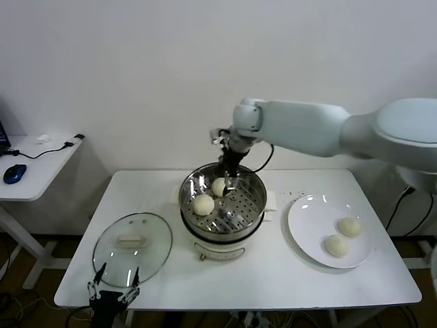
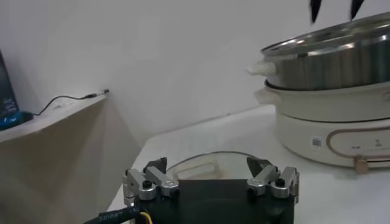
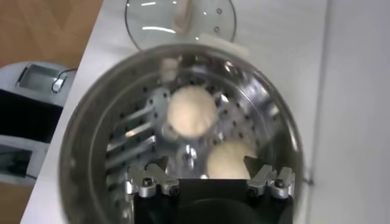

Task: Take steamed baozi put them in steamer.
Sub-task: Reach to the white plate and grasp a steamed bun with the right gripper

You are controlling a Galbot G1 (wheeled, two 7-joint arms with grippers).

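Observation:
The steamer [image 1: 244,205], a shiny perforated steel basket on a white pot base [image 1: 220,249], stands mid-table. Two baozi lie in it: one at the front left [image 1: 203,203], one at the back [image 1: 218,186]. Two more baozi [image 1: 349,227] [image 1: 335,245] lie on the white plate [image 1: 307,219] at the right. My right gripper [image 1: 229,179] hangs open just above the steamer's back part. In the right wrist view its jaws [image 3: 206,165] stand wide apart above one baozi [image 3: 228,159], not touching it; the other baozi [image 3: 192,109] lies farther on. My left gripper [image 1: 113,288] is parked open at the table's front left.
A flat glass lid [image 1: 132,247] with a white handle lies on the table left of the steamer, just beyond the left gripper [image 2: 207,165]. The steamer [image 2: 335,61] also shows in the left wrist view. A side desk with a blue mouse [image 1: 13,173] stands at the far left.

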